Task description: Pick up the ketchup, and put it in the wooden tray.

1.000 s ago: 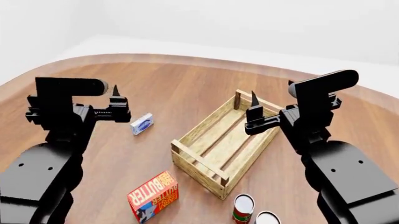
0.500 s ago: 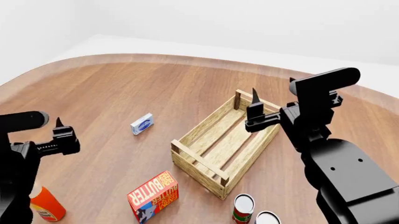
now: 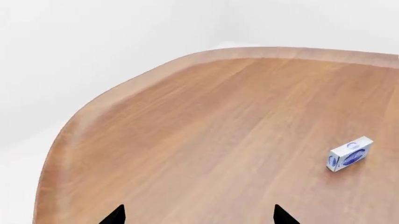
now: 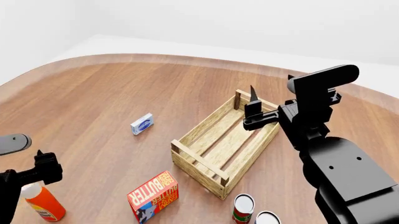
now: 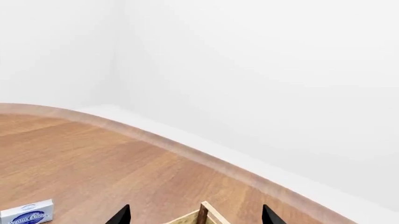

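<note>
Nearest to me, at the counter's (image 4: 187, 84) front left edge, the ketchup (image 4: 44, 203) stands upright, white cap up, and my left tool (image 4: 44, 165) hangs just above and beside that cap, not touching it as far as I can tell. I judge I have brought it here to line up over the bottle for a grasp; its tips (image 3: 115, 215) sit wide apart in the left wrist view with nothing between them, so it is open and empty, and the bottle itself lies out of that camera's sight. Just beyond, the butter box (image 4: 153, 196) lies near the front edge, with two small cans (image 4: 243, 208) to its right. Past those sits the wooden tray (image 4: 206, 140), empty, angled away from me, well apart from the ketchup and to its right. My right tool (image 4: 252, 112) hovers over the tray's far end, tips spread in its wrist view and holding nothing, probably parked clear of the work. Farther out, a small blue-and-white box (image 4: 141, 123) lies alone on bare wood.
</note>
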### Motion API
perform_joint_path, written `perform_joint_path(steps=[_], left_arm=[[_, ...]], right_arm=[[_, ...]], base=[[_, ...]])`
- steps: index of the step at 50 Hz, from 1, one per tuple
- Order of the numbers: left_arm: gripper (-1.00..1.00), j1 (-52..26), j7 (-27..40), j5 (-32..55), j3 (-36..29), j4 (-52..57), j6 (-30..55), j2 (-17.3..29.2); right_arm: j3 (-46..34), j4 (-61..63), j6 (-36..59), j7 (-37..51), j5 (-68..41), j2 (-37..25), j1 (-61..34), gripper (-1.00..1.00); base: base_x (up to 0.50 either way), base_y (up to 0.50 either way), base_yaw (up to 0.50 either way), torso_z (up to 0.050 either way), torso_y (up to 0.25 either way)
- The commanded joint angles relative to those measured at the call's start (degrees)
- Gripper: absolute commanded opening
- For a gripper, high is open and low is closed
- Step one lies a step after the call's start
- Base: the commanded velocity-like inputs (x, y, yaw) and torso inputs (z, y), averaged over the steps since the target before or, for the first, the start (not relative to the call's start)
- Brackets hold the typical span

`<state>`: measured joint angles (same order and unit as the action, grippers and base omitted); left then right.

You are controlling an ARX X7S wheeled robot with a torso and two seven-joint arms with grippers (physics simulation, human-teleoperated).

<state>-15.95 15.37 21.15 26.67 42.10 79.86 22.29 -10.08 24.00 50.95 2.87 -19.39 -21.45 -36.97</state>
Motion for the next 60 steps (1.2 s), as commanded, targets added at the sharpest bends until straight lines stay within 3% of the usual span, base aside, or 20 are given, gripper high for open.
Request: perform_joint_path(steps=[1,43,60], left_arm=[[1.0,-0.5,1.3,0.9,1.6,0.8,6.8,0.2],[1.0,5.7,0.7,0.9,-0.7,-5.2,-1.4,-1.2],[1.0,4.7,3.4,-4.4,-6.9,-16.2,-13.4,-1.9]], right_arm=[[-0.1,0.5,0.2,0.3,-0.2,0.0,-0.2,1.0],[-1.1,-1.0,-1.2,0.5,-0.6,0.1,-0.1,1.0],[-0.6,0.5,0.1,1.2,-1.2,-0.4,0.3,1.0]], base=[[0.0,0.0,0.0,0.0,0.0],[0.0,0.0,0.0,0.0,0.0],[0.0,0.0,0.0,0.0,0.0]])
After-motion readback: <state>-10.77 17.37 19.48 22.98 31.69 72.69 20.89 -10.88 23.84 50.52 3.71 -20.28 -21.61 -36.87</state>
